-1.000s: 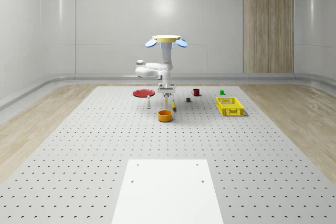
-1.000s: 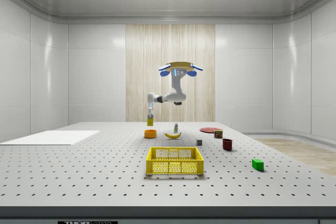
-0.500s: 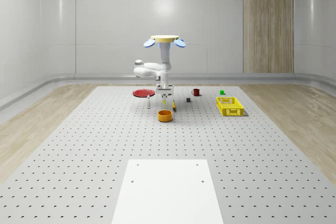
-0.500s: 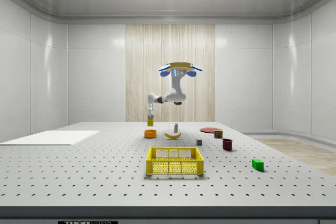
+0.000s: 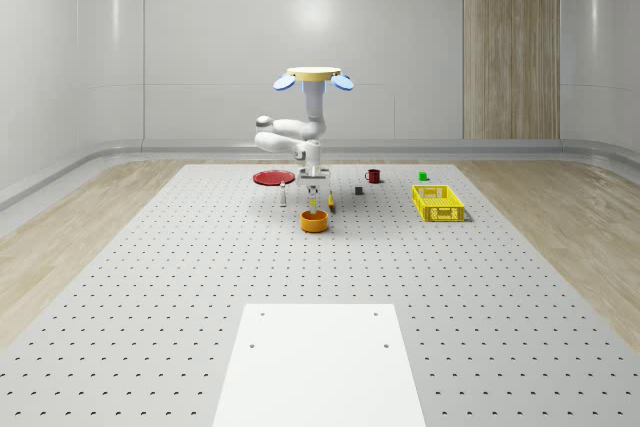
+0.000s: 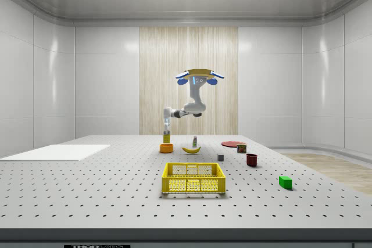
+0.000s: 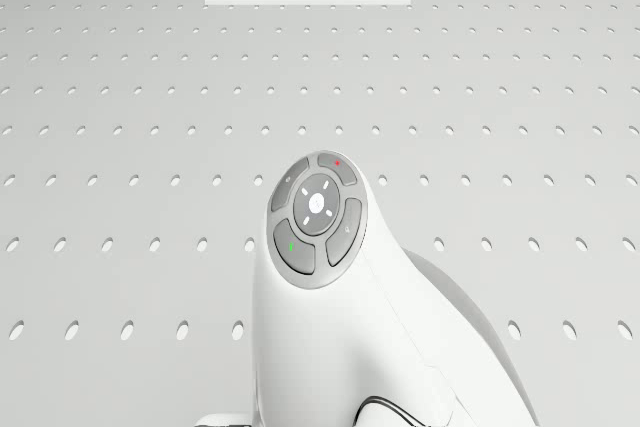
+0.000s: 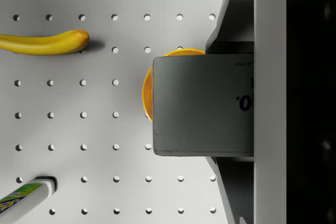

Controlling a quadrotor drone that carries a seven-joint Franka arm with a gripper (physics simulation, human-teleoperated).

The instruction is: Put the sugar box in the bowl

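The drone [image 5: 313, 77] hovers over the table's far middle, behind the orange bowl [image 5: 315, 221]. Its arm reaches down and forward. My gripper [image 5: 314, 190] is shut on the sugar box [image 5: 314, 199], which hangs upright just above the bowl. The side view shows the sugar box [image 6: 167, 137] close over the bowl [image 6: 167, 148], under the gripper [image 6: 167, 129]. In the wrist view the sugar box [image 8: 202, 106] shows its grey end between the fingers [image 8: 233, 22] and covers most of the bowl [image 8: 147, 95].
A banana [image 8: 44, 43] and a marker [image 8: 23, 198] lie beside the bowl. A yellow crate [image 5: 438, 203], a red mug [image 5: 373, 175], a green block [image 5: 423, 176], a dark cube [image 5: 358, 190] and a red plate [image 5: 273, 177] stand farther off. A white panel [image 5: 318, 362] lies near the front.
The gripper has come down with the sugar box toward the bowl and shifted slightly to the whole-scene view's left. The arm's elbow has opened. The drone has hardly moved.
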